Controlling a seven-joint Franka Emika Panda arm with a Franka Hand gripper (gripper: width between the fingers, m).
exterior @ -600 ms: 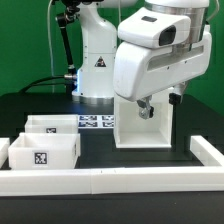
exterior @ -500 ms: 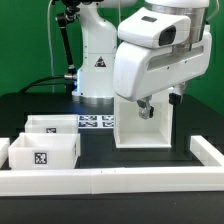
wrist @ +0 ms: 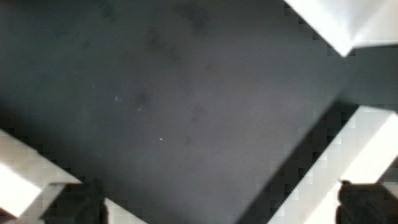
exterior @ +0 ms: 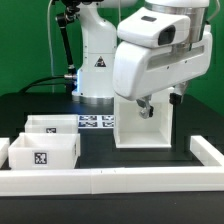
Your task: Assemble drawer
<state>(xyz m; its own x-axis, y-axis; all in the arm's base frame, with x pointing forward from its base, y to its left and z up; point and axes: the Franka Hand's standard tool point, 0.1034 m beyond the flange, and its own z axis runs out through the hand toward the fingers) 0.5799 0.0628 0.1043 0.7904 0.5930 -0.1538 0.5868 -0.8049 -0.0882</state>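
The drawer's tall white box shell [exterior: 143, 128] stands upright on the black table, right of centre in the exterior view. My gripper [exterior: 160, 102] hangs in front of it, the fingers showing below the arm's white wrist housing. In the wrist view the gripper [wrist: 214, 206] has its two dark fingertips [wrist: 64, 205] far apart, with dark surface and parts of a white rail between them. The white rail shows beside both fingertips. The jaws are open and hold nothing. Two shallow white trays [exterior: 53, 126] [exterior: 42, 155] with square tags sit at the exterior view's left.
A long low white rail [exterior: 110, 181] runs along the front and turns up the exterior view's right side [exterior: 205, 152]. The marker board [exterior: 97, 122] lies flat behind the trays. The robot's base [exterior: 98, 60] stands at the back.
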